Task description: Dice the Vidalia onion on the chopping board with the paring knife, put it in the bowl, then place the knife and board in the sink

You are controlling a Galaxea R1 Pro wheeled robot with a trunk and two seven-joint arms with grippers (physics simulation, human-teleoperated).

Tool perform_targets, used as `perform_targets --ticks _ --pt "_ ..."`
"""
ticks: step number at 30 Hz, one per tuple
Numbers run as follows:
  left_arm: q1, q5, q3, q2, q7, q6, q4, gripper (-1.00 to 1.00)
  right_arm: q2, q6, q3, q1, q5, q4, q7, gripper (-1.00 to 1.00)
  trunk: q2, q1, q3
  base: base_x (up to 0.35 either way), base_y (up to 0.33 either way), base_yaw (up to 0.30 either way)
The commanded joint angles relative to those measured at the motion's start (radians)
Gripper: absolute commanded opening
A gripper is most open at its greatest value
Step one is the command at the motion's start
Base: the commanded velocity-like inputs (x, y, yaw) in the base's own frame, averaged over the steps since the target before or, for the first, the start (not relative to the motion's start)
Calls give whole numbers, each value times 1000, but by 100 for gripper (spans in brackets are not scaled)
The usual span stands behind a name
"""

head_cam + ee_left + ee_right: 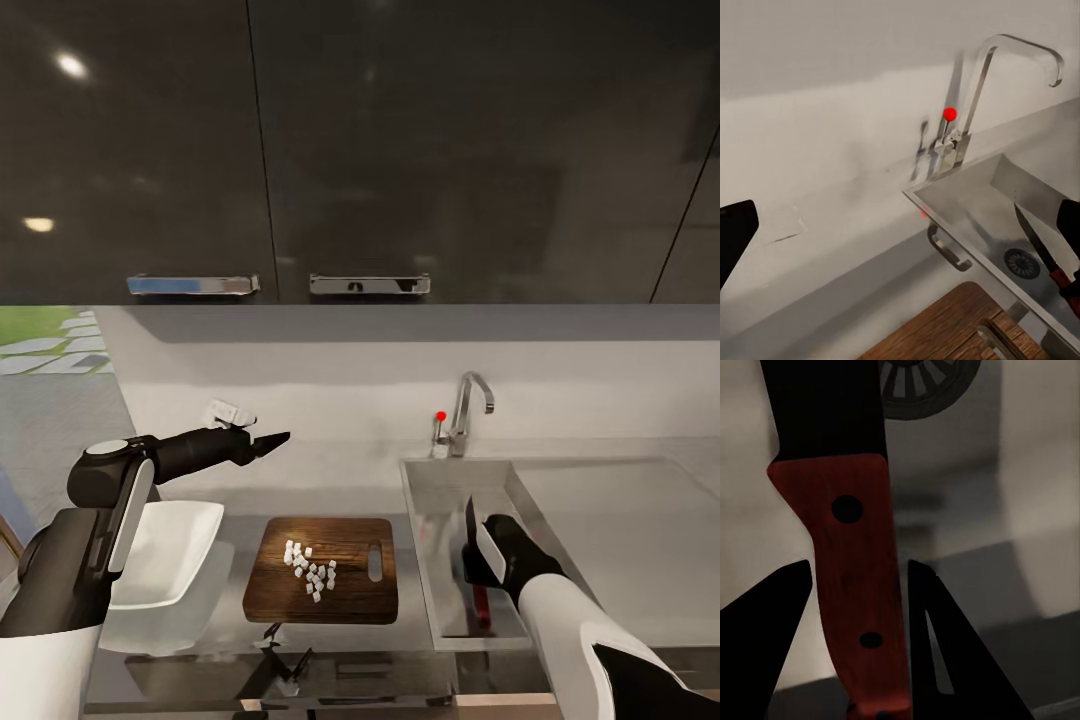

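Note:
My right gripper (481, 580) hangs inside the sink (430, 520), shut on the paring knife (474, 560). The knife's dark blade points up and its reddish handle (855, 585) sits between the two dark fingers (765, 645), above the round drain (926, 386). The chopping board (350, 600) lies on the countertop (230, 500) left of the sink. White diced onion (312, 572) lies scattered on the board. The white bowl (165, 555) stands left of the board. My left gripper (274, 440) hovers open and empty above the counter behind the bowl and board.
The curved chrome faucet (470, 405) with a red dot rises behind the sink, and a flat steel drainboard (620, 520) stretches to its right. Dark glossy wall cabinets (370, 150) hang overhead. A white part (228, 412) sits on the wrist near the left gripper.

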Motion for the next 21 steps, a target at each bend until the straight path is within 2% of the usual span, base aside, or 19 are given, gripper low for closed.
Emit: perform_targets --ticks 1,10,17,19,21 --pt "-1 3 1 0 -2 8 0 100 1 4 -8 -1 8 3 -3 -100 -2 1 -2 0 0 0" --pt "-1 2 -1 -1 -2 8 0 100 1 5 -8 -1 8 7 -7 -100 -2 1 -2 21 0 0" --pt "-1 2 -4 -3 -3 8 0 100 1 4 -8 -1 8 7 -7 -100 -2 1 -2 138 0 0" --pt "-1 2 -18 -4 -4 8 0 100 1 4 -8 -1 8 7 -7 -100 -2 1 -2 103 0 0" --pt "-1 2 -59 -2 -4 8 0 100 1 4 -8 -1 8 7 -7 -100 -2 1 -2 31 0 0"
